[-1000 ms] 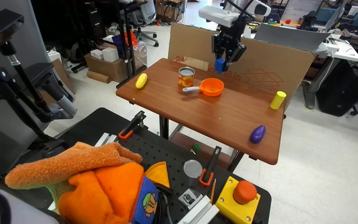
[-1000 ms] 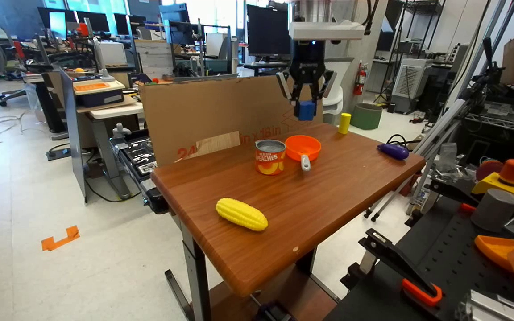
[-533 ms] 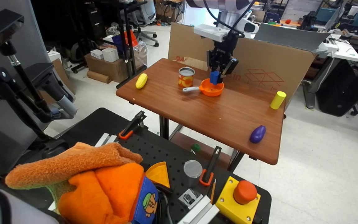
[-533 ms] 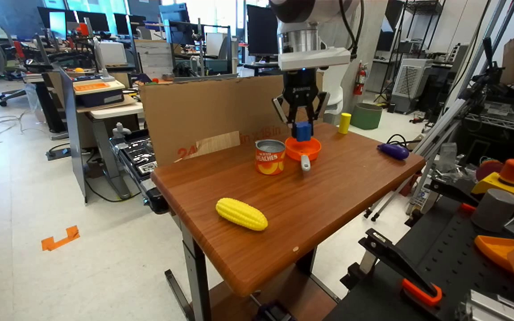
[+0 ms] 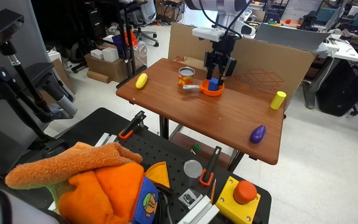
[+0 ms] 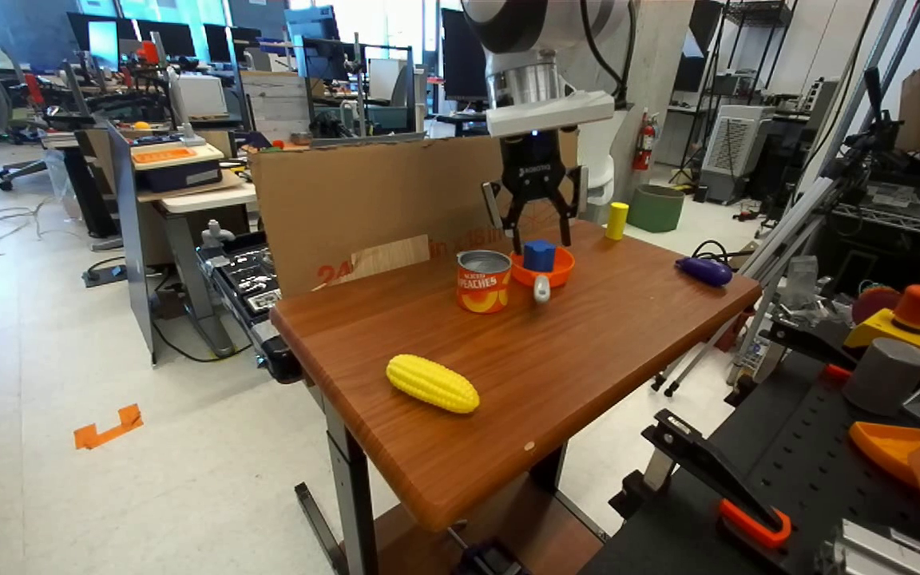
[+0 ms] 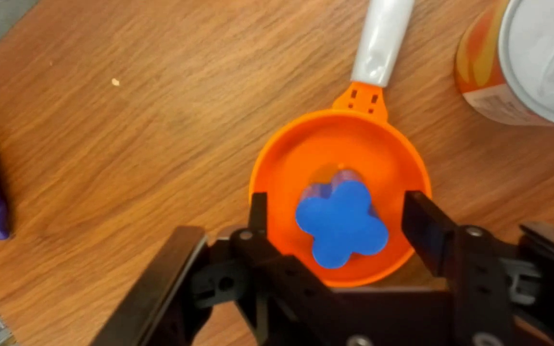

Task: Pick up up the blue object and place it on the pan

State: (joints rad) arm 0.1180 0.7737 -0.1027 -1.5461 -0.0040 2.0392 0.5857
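Observation:
The blue object (image 7: 342, 223), a chunky four-lobed piece, stands inside the round orange pan (image 7: 286, 158), which has a pale grey handle (image 7: 384, 43). In both exterior views the blue object (image 6: 539, 255) rises above the rim of the pan (image 6: 562, 267). My gripper (image 7: 335, 197) is open around it, with a gap on either side between the fingers and the piece. In an exterior view the gripper (image 6: 541, 244) points down over the pan, its fingertips at about the height of the piece's top. The blue object's base is hidden by the pan wall.
A peach can (image 7: 546, 57) stands close beside the pan. On the wooden table (image 6: 492, 359) also lie yellow corn (image 6: 432, 383) and a purple eggplant (image 5: 257, 134); a yellow cylinder (image 5: 278, 100) stands near an edge. A cardboard sheet (image 5: 259, 68) runs along the far side.
The gripper came down with the blue object, lowering it into the pan. Its fingers have since spread and let the piece go. The pan has shifted very slightly.

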